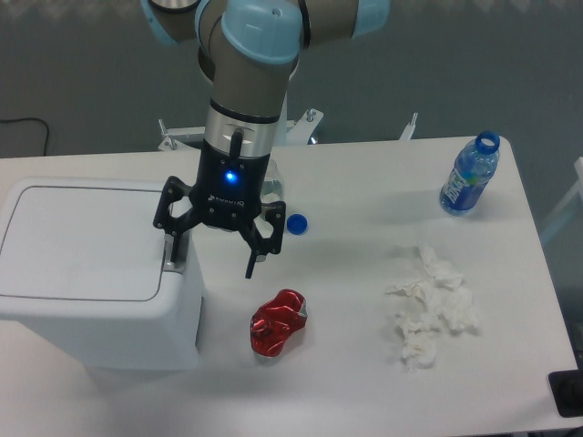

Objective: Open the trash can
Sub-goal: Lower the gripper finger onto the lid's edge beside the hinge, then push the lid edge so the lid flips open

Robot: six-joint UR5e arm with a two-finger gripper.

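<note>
- While I'm watching the feed from my desk, the trash can [91,273] is sitting at the left end of the white worktop [364,382], lid lying flat and closed from what I can see.
- The grey push tab [174,261] is peeking out at the right edge of the lid, mostly hidden behind the left finger.
- The end effector [211,258] is hanging over the can's right edge with its fingers spread wide apart, and it's gripping nothing.
- One finger [172,244] is pointing down right at the tab area; I can't tell whether it's actually touching. The other finger is dangling over bare worktop just beside the can.
- A blue light is glowing on the wrist above the fingers.
- A crushed red can [278,322] is lying on the worktop near the trash can's front right corner, below the open fingers but apart from them.
- A small blue bottle cap [296,223] is sitting just to the right of the end effector.
- A blue plastic bottle [469,174] is standing capped near the far right corner, well apart from everything else.
- A pile of crumpled white tissue [431,304] is lying in front of the bottle, toward the right side.
</note>
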